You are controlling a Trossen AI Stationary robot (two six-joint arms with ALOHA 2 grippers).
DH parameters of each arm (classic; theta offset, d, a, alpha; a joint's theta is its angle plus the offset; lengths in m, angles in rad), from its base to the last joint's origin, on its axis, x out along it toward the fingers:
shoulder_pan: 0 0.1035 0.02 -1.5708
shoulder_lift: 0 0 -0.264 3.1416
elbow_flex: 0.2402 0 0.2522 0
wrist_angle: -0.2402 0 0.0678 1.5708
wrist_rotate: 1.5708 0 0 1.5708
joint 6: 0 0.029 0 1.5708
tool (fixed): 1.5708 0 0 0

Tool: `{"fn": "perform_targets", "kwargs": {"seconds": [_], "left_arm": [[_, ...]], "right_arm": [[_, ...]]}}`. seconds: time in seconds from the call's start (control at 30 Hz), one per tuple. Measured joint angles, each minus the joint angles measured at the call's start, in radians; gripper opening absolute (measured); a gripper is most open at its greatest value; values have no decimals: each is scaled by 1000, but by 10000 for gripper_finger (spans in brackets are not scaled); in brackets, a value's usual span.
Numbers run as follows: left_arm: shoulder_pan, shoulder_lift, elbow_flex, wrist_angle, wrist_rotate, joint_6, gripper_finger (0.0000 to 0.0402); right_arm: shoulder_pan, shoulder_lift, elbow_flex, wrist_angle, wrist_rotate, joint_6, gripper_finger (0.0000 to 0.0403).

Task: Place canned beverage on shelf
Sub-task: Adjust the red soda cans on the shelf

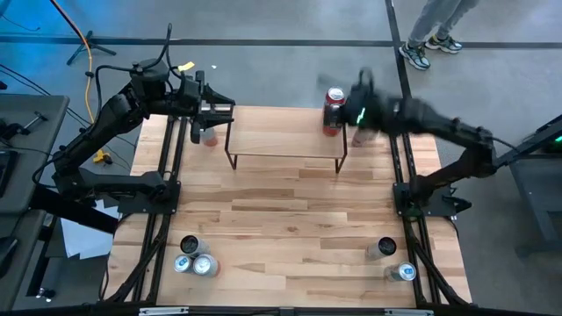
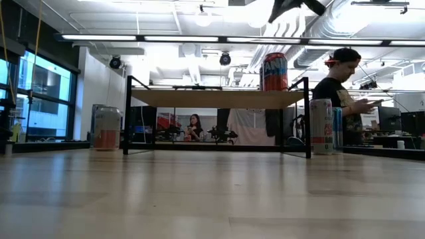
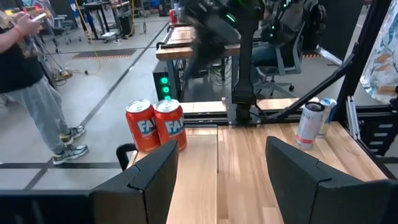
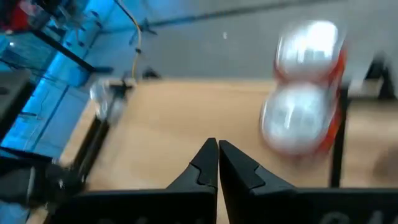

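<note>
The shelf (image 1: 285, 136) stands at the table's far middle and also shows in the low view (image 2: 216, 98). Two red cans (image 1: 334, 96) (image 1: 331, 123) stand at its right end, one behind the other. The low view shows only one (image 2: 275, 72). They also show in the left wrist view (image 3: 155, 124) and, blurred, in the right wrist view (image 4: 295, 118). My right gripper (image 1: 351, 101) (image 4: 217, 155) is shut and empty, above and just right of these cans. My left gripper (image 1: 211, 110) (image 3: 217, 168) is open and empty, above the shelf's left end.
A silver-and-orange can (image 1: 208, 136) (image 2: 106, 127) stands on the table left of the shelf. A pale can (image 2: 321, 126) stands right of it. More cans stand at the near left (image 1: 195, 259) and near right (image 1: 395, 259) corners. A person (image 2: 342, 86) stands beyond the table.
</note>
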Motion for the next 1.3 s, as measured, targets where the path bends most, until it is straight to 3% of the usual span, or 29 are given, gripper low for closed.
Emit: {"fn": "perform_targets", "kwargs": {"seconds": [0.23, 0.4, 0.47, 0.63, 0.8, 1.3], "left_arm": [[-1, 0, 0, 18, 3, -54, 204], [-1, 0, 0, 19, 3, -167, 204], [-1, 0, 0, 19, 3, -218, 204], [-2, 0, 0, 54, 3, -326, 204], [-3, 0, 0, 58, -1, -348, 204], [-3, 0, 0, 59, -5, -347, 204]], "right_arm": [[-497, 181, 279, -137, -427, -398, 0], [-776, 377, 360, -155, -863, -527, 0], [-840, 455, 379, -167, -968, -552, 0], [-870, 606, 402, -194, -1068, -634, 0], [-845, 672, 405, -189, -1105, -682, 0], [-829, 689, 404, -297, -1141, -763, 0]]}}
